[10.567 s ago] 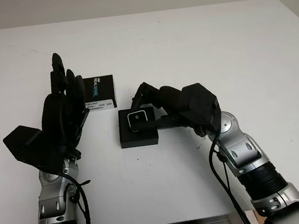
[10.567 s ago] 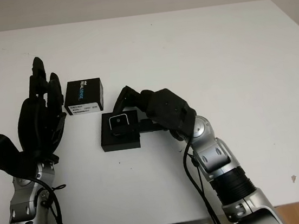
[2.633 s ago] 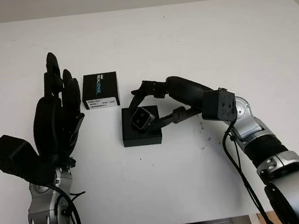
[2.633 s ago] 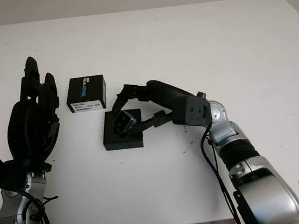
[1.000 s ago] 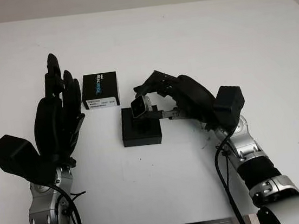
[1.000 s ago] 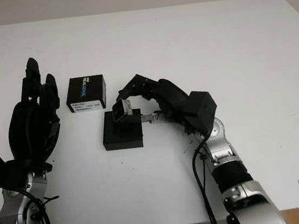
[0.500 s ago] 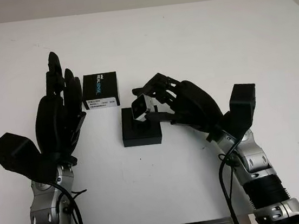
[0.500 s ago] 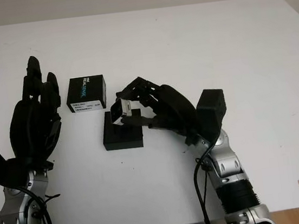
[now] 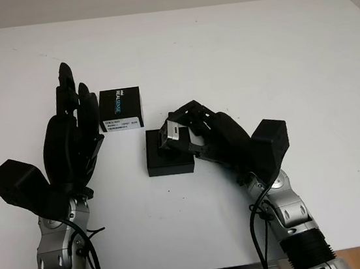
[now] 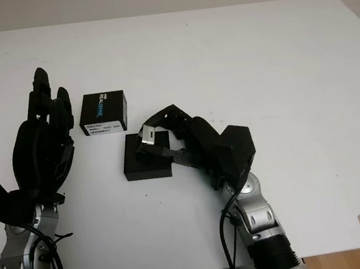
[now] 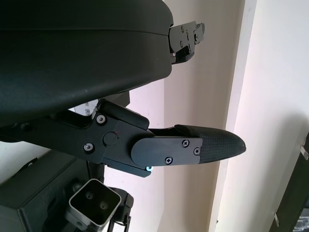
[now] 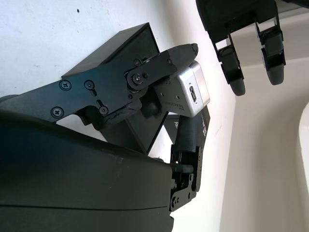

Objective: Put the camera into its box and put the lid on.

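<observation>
I see the small silver camera, tilted, pinched between my right hand's fingers just above the black box. Left hand open beside the lid.

Head stereo downward; wrists close-up.

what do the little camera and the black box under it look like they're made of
The camera, held in the right hand, looks like brushed or anodised metal, probably aluminium: a silver-grey shell with a soft sheen, crisp rounded edges and a cut port slot. The box looks like matte black cardboard: flat, unreflective faces with sharp folded corners, though rigid plastic can't be ruled out.
</observation>
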